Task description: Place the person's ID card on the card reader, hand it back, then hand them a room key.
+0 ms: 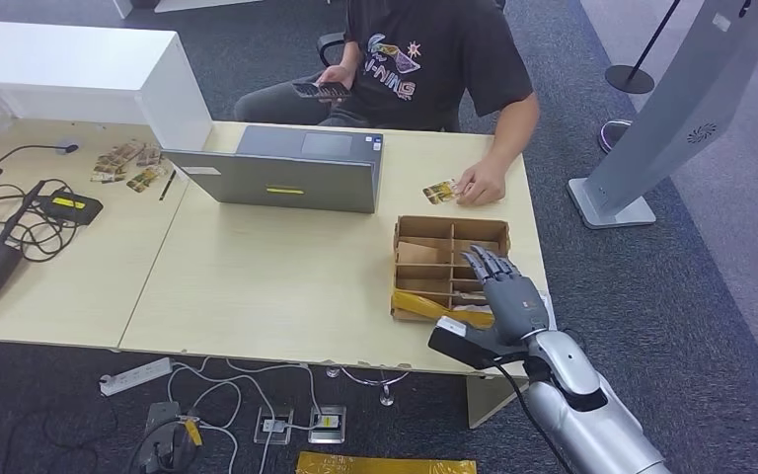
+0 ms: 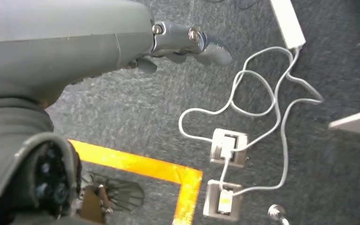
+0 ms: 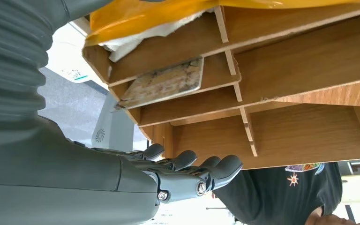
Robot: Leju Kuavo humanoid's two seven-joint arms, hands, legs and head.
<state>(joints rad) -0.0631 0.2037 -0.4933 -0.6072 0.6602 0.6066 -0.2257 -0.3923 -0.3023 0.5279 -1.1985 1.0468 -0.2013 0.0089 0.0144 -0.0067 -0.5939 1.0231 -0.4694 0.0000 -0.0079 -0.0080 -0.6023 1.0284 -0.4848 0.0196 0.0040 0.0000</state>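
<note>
Hovering right hand [image 1: 506, 293], fingers spread and empty, over wooden tray [image 1: 410, 233] at lower right.

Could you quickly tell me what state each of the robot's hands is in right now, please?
Left hand: hanging over the floor, holding nothing; fingers too hidden to tell.
Right hand: open, fingers straight, over the wooden organizer, holding nothing.

I note an open grey laptop [image 1: 286, 168] on the worktop [image 1: 247, 286], black cables [image 1: 20, 222] at its left end. A white power strip [image 1: 136, 376], white cables [image 2: 262, 108] and yellow floor tape [image 2: 168, 171] lie on the carpet below.
</note>
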